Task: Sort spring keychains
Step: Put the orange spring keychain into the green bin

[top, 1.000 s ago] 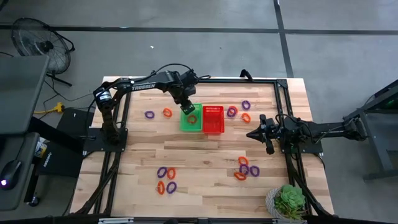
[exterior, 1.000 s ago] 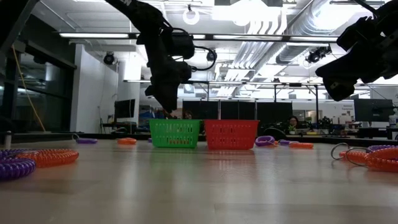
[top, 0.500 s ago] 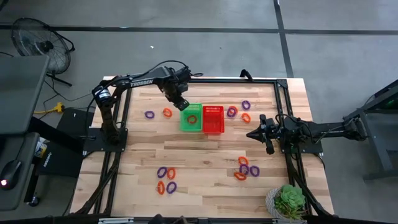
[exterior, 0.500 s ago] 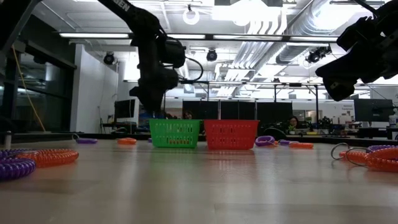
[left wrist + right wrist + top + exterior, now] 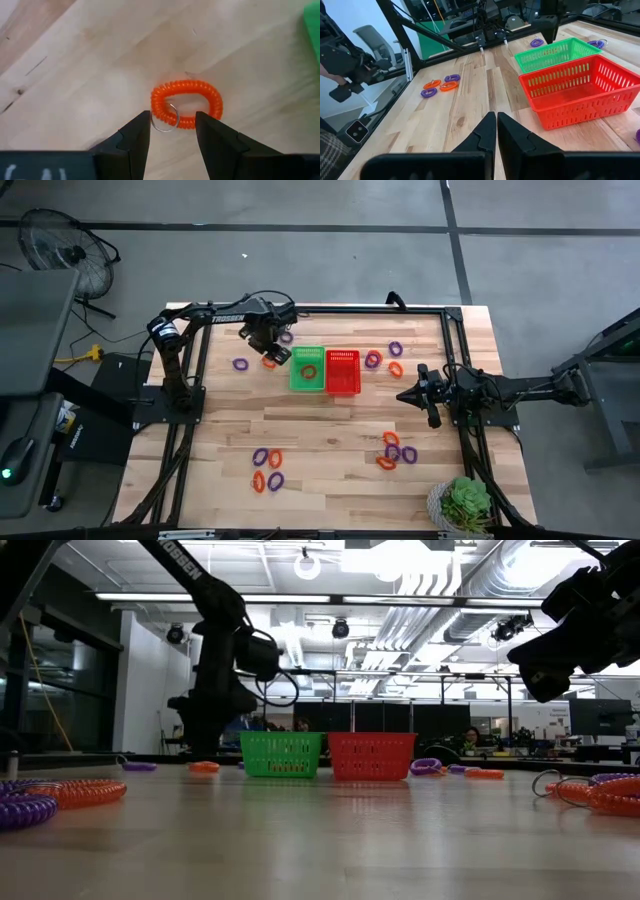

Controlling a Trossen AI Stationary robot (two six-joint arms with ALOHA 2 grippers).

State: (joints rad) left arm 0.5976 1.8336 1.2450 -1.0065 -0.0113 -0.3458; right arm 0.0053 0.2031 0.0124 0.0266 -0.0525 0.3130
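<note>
keychain [image 5: 186,104] orange, on table | ring partly behind open jaws

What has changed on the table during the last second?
The left gripper moved from above the green basket leftwards, jaws open over an orange keychain on the table. An orange keychain lies in that basket. The right gripper, the red basket and other keychains stayed.
</note>
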